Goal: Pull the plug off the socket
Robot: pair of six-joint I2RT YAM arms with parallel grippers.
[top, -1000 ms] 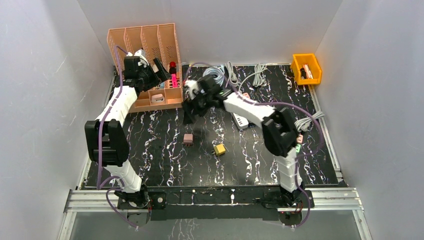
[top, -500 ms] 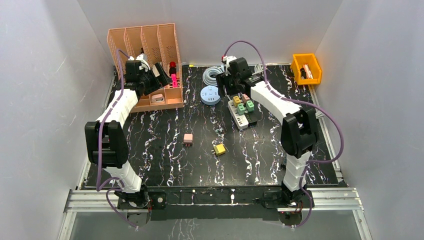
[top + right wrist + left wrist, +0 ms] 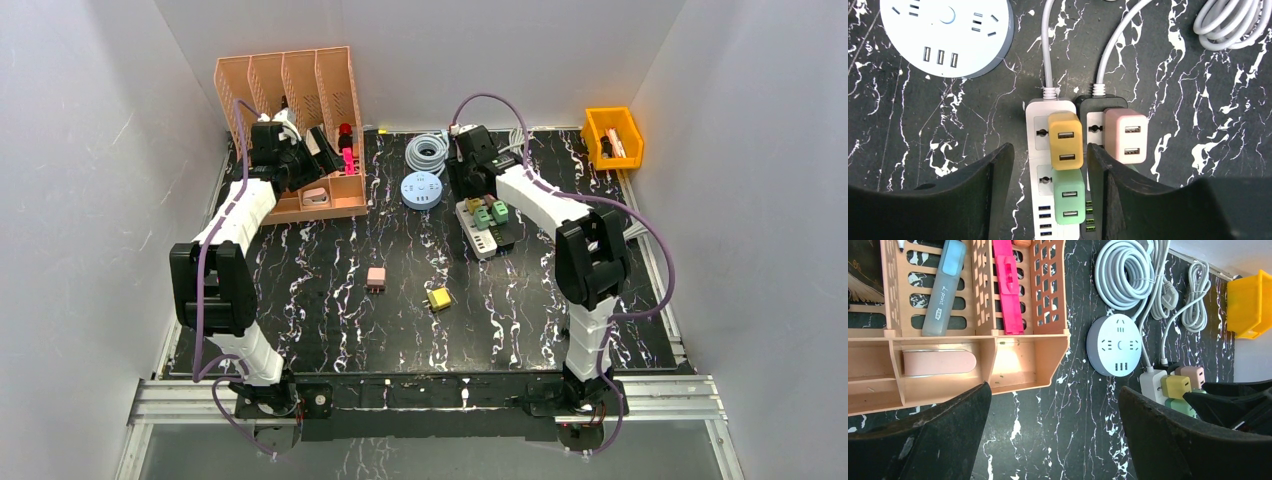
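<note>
A white power strip [image 3: 1038, 134] carries a yellow plug [image 3: 1065, 140] and, below it, a green plug [image 3: 1068, 200]. Beside it a black strip [image 3: 1100, 102] holds a pink plug [image 3: 1126, 135]. My right gripper [image 3: 1049, 152] is open and hangs over the white strip. Its fingers stand on either side of the yellow and green plugs, and the right finger is close to the green plug's edge. In the top view the right gripper [image 3: 472, 190] sits at the far end of the strips [image 3: 483, 240]. My left gripper [image 3: 1054, 390] is open and holds nothing, near the orange organizer [image 3: 1013, 360].
A round white socket hub [image 3: 421, 189] lies left of the strips, with coiled grey cables [image 3: 428, 150] behind it. A loose pink plug [image 3: 376, 278] and a loose yellow plug [image 3: 439, 299] lie mid-table. A yellow bin [image 3: 612, 135] stands at the back right.
My right arm swung from mid-table, above the loose pink plug, back to the power strips, and its jaws have narrowed around the plugs. The left arm has not moved.
</note>
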